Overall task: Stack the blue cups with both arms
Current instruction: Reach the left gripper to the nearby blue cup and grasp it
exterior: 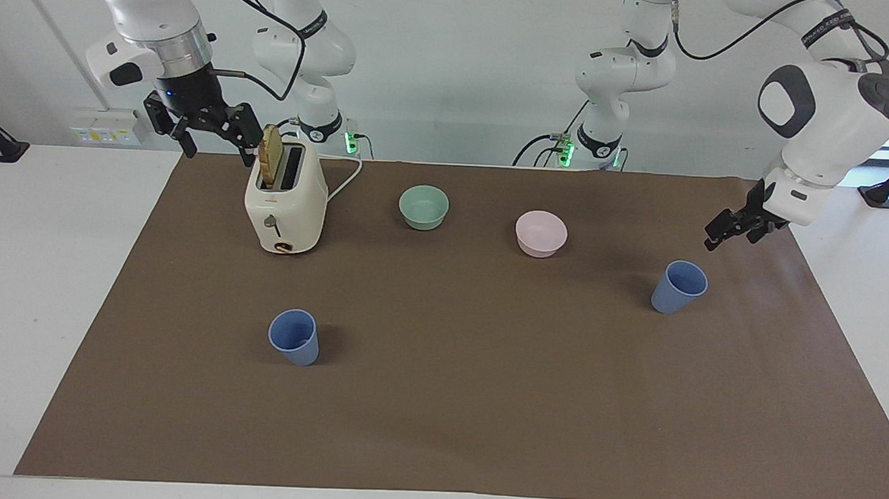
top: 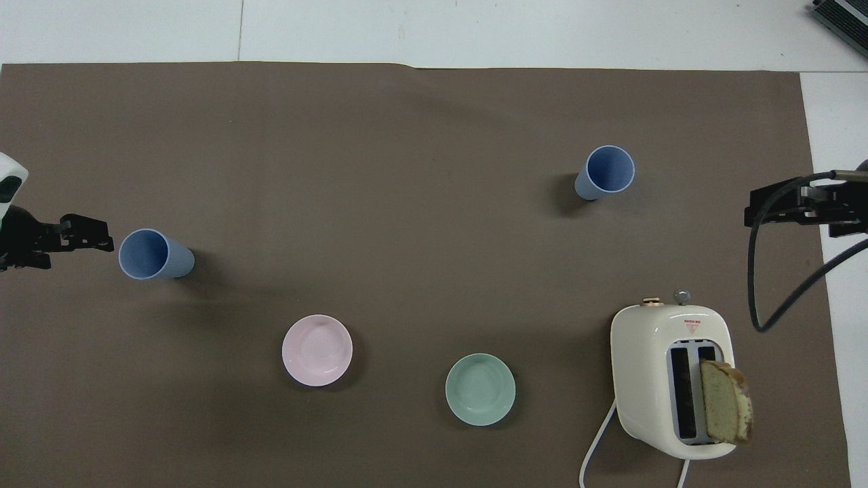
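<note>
On brown mat (exterior: 483,401), two upright periwinkle cups (exterior: 679,287)

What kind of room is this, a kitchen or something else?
Probably a robotics lab staged like a kitchen: white robot arms stand over a table where a toaster, bowls and blue cups sit on a brown mat.

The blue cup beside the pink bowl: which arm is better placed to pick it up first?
Probably the left. Its open pincer hangs close to that blue cup, while the right pincer waits above the toaster.
</note>
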